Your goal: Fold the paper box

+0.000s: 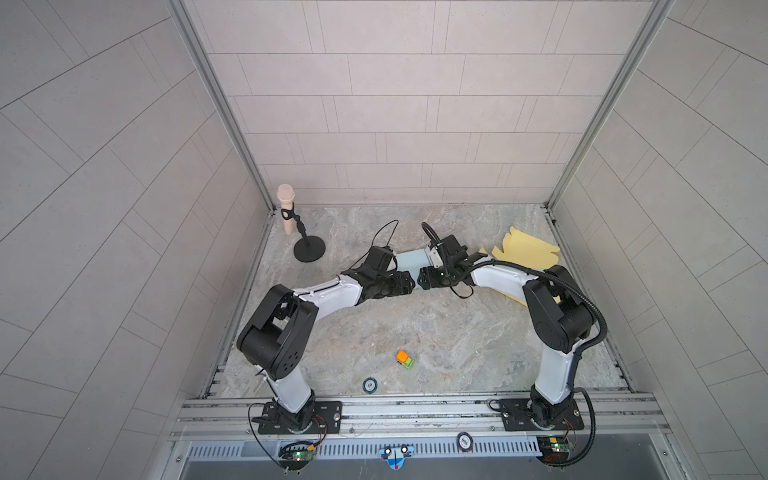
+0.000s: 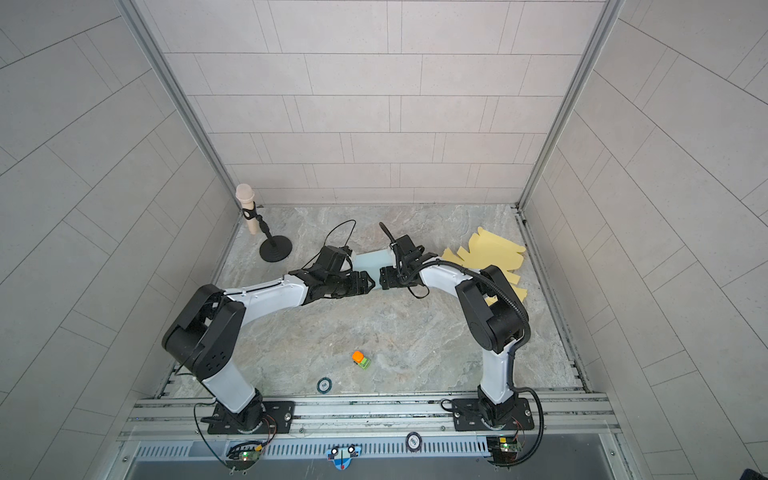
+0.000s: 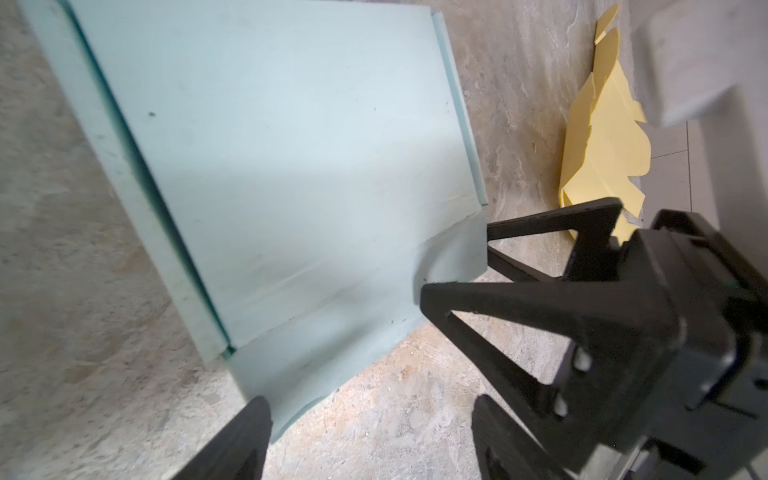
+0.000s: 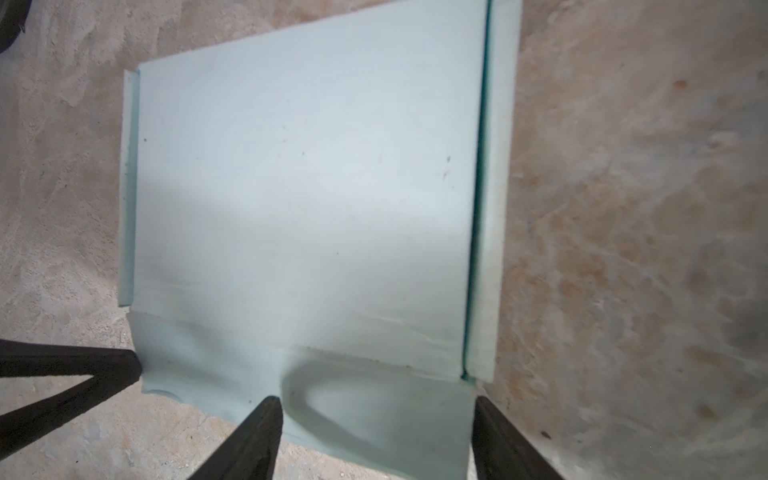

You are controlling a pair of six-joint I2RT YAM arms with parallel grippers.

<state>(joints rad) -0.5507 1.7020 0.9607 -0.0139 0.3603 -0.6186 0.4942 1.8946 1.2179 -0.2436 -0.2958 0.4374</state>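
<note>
I have both arms folded in toward the middle of the frame. The left arm [image 1: 332, 293] rises from its base at lower left, bends at a high elbow and runs its forearm right and slightly up. The right arm [image 1: 498, 276] mirrors it from lower right, elbow raised, forearm pointing left. The left gripper [image 1: 411, 286] and right gripper [image 1: 420, 283] meet almost tip to tip just below the centre in both top views, low over the table [image 1: 415, 324]. The paper box [image 1: 409, 259], a pale blue sheet not yet stood up, lies flat just above them in the frame, partly hidden by the wrists. In the left wrist view my left gripper [image 3: 370, 409] stands wide, one finger over the sheet's near flap and the other over bare table, holding nothing. The right wrist view shows the right gripper [image 4: 374, 405] equally wide, one finger over the flap's middle and the other at its corner, gripping nothing. Yellow sheets [image 1: 528, 253] lie at the right, partly behind the right arm.
</note>
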